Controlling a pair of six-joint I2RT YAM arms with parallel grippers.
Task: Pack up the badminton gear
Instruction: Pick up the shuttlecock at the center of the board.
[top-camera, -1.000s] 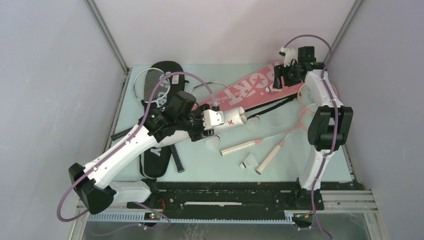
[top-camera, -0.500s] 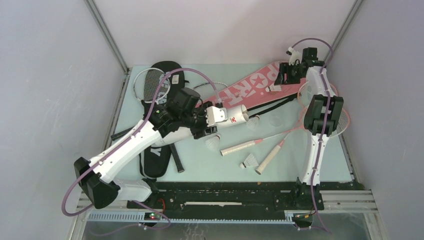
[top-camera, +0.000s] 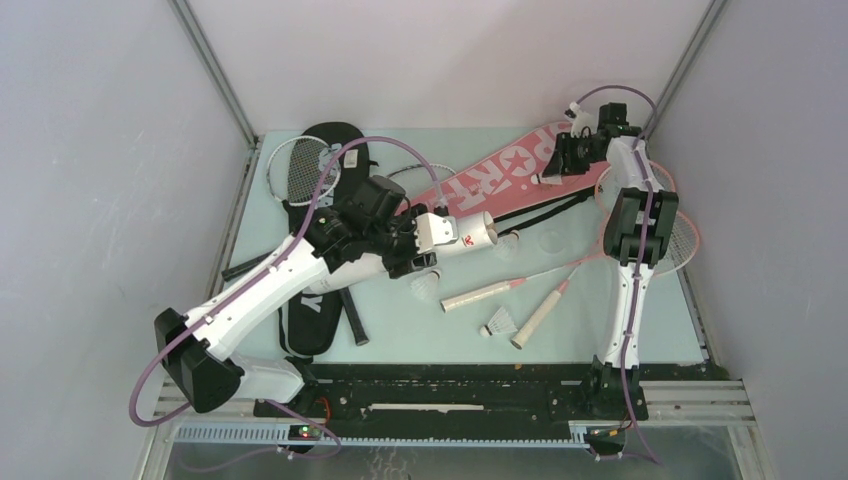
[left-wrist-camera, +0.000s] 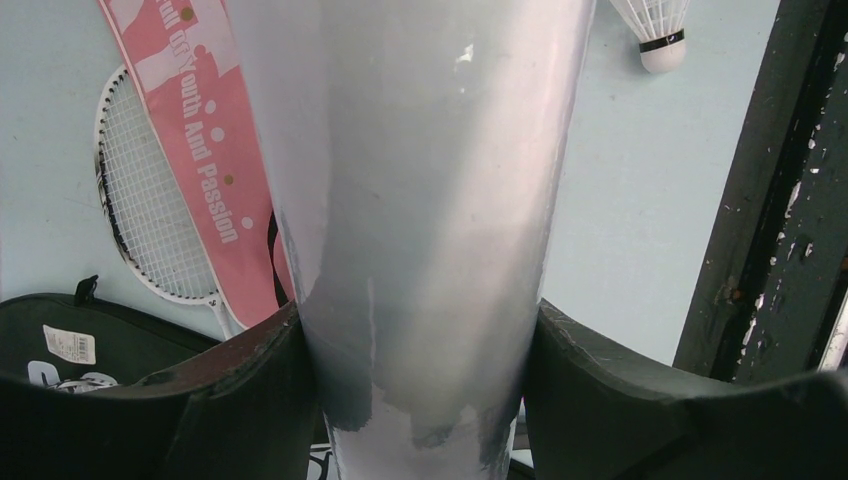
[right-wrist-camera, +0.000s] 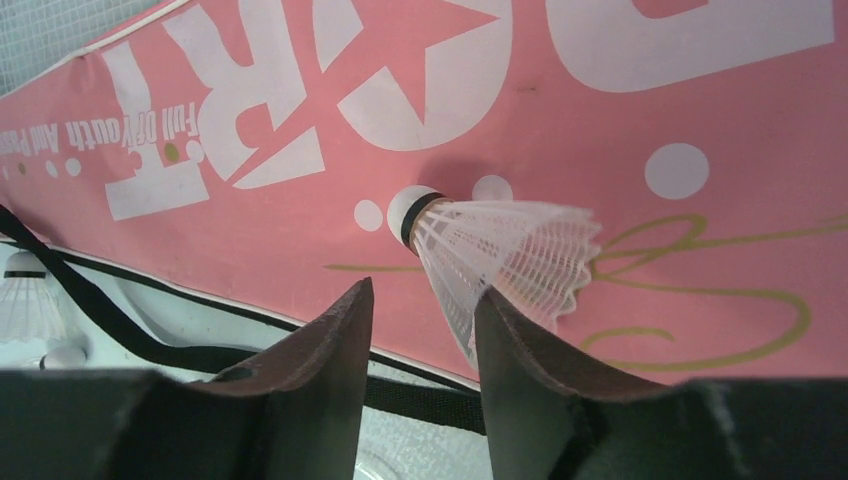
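Observation:
My left gripper (top-camera: 425, 236) (left-wrist-camera: 420, 370) is shut on the long white tube (top-camera: 466, 235) (left-wrist-camera: 420, 150), which it holds above the table with its open mouth pointing right. Far back on the right, my right gripper (top-camera: 562, 165) (right-wrist-camera: 422, 300) hangs over the pink "SPORT" cover (top-camera: 490, 180) (right-wrist-camera: 600, 110). It is open, its jaws standing narrowly apart. A white shuttlecock (top-camera: 545, 180) (right-wrist-camera: 500, 245) lies on that cover. The skirt's edge reaches into the gap at the right fingertip (right-wrist-camera: 500, 320). More shuttlecocks lie at the tube's mouth (top-camera: 510, 243), below it (top-camera: 425, 287) and nearer (top-camera: 500, 323).
Two pink rackets (top-camera: 490, 293) (top-camera: 540, 313) lie crossed at mid-right, their heads under the right arm. A white-framed racket (top-camera: 300, 170) (left-wrist-camera: 150, 220) and the black cover (top-camera: 318, 315) (left-wrist-camera: 60, 340) lie at the left. The pink cover's black strap (top-camera: 560, 207) (right-wrist-camera: 130, 340) trails beside it.
My right gripper has come down toward the pink cover and its jaws have narrowed beside the shuttlecock. The left arm has kept the tube nearly still.

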